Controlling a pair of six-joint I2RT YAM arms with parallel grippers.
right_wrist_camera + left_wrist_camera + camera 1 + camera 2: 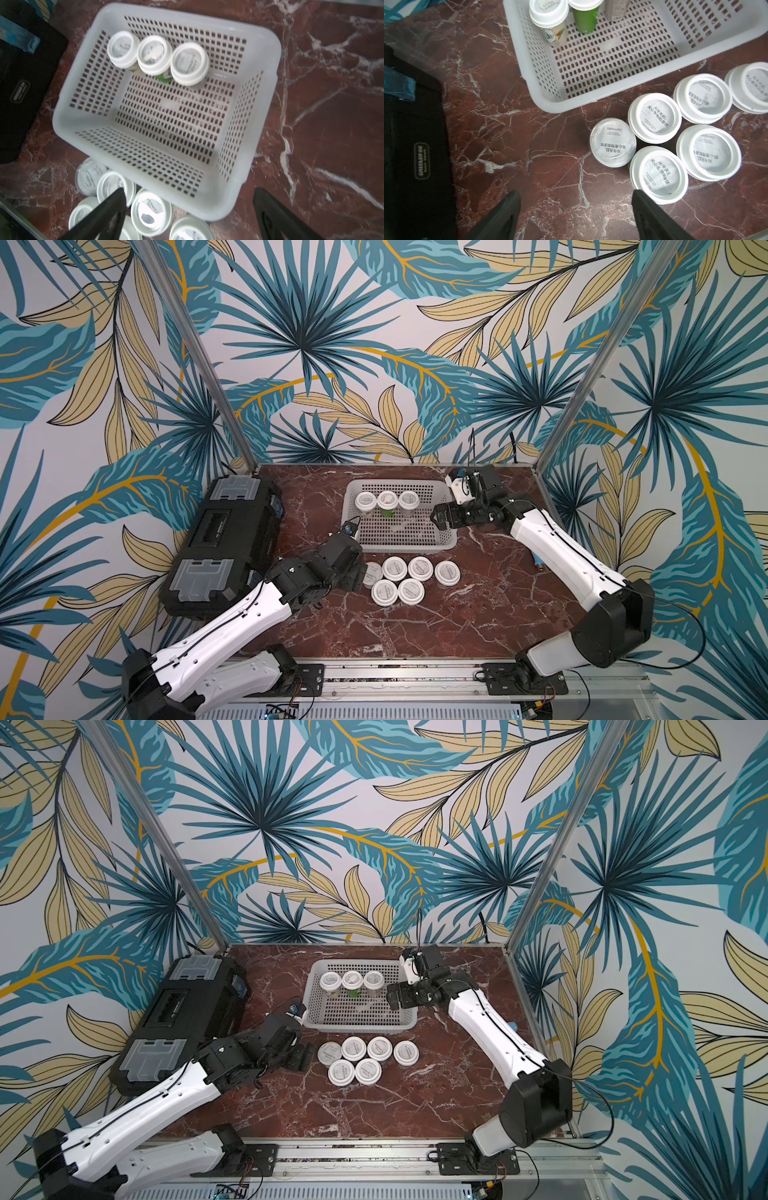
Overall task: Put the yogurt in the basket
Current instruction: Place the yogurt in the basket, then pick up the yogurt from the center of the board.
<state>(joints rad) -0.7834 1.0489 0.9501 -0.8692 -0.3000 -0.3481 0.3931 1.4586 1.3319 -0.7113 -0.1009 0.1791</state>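
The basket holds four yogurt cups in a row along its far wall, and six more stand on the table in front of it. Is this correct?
Not quite. The basket holds three yogurt cups, not four; the right wrist view shows it plainly. The rest holds: a row along the far wall, six cups on the table.

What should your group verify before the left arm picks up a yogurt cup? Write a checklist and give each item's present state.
1. Left gripper open and empty: ok.
2. Right gripper open and empty: ok.
3. Basket has free floor in front of its three cups: ok.
4. Nearest cup upright on the table: ok.
5. Finger room around that cup: not ok; it seems to touch two neighbours.
6. Right gripper clear of the basket's opening: cannot tell; it hangs at the basket's edge.
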